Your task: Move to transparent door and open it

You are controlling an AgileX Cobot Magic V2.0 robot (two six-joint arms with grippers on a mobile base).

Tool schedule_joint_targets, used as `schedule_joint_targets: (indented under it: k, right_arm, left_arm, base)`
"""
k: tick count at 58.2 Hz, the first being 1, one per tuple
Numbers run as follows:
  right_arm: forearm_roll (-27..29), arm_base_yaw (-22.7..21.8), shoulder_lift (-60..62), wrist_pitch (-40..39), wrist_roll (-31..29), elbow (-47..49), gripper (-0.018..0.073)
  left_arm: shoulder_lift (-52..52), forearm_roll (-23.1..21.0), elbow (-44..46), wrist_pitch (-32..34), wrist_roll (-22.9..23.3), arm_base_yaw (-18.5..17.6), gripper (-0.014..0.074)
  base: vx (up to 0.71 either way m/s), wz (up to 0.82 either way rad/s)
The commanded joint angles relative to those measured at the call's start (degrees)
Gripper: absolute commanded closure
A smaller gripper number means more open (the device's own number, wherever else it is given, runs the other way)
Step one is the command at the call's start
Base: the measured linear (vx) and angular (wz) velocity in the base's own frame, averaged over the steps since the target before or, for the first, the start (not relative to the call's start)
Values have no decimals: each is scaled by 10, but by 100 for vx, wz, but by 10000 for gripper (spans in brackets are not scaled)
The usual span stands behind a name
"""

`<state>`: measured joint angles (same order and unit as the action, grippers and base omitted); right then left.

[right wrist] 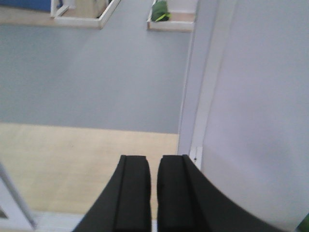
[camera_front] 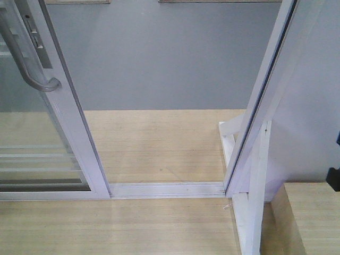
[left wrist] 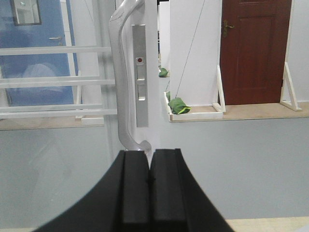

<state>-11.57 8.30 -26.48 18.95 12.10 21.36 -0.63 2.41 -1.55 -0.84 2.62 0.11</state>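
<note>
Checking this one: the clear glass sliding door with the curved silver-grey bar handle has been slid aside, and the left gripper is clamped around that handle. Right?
Not quite. The clear glass sliding door is slid aside, but the left gripper is shut on nothing; the left wrist view shows the curved silver-grey bar handle beyond its fingertips.

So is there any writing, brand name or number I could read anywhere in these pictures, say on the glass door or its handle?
None can be read.
The transparent door and its handle carry no lettering.
The lock plate beside the handle shows only a small red dot, no text.
The brown door in the background bears no sign either.
</note>
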Motion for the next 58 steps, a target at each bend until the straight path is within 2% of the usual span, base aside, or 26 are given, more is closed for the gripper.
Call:
schedule_joint_targets:
  k: [1, 5, 10, 20, 24, 32, 58]
  right_arm:
    - [41, -57, 57, -96, -54, -33, 508]
    - [44, -81, 102, -134, -81, -73, 573]
    - [44, -89, 147, -162, -107, -127, 571]
    - [77, -89, 228, -224, -107, -241, 568]
    - [103, -89, 265, -178, -113, -237, 567]
    - [101, -94, 276, -184, -140, -239, 566]
    - [101, -93, 276, -183, -138, -239, 566]
  left_arm:
    - [-7, -1, -17, 43, 6, -1, 602]
    - [-7, -1, -17, 43, 6, -1, 602]
    - [-7, -1, -17, 43, 6, -1, 602]
    - [-7, -1, -17, 43, 6, -1, 602]
    - [-7, -1, -17, 43, 6, -1, 602]
    - [-7, -1, -17, 43, 6, -1, 602]
    - [-7, -1, -17, 43, 6, -1, 602]
  base:
    - [0, 0]
    - [0, 0]
    - [0, 0]
    - [0, 0]
    - [0, 0]
    - [0, 0]
    - [0, 0]
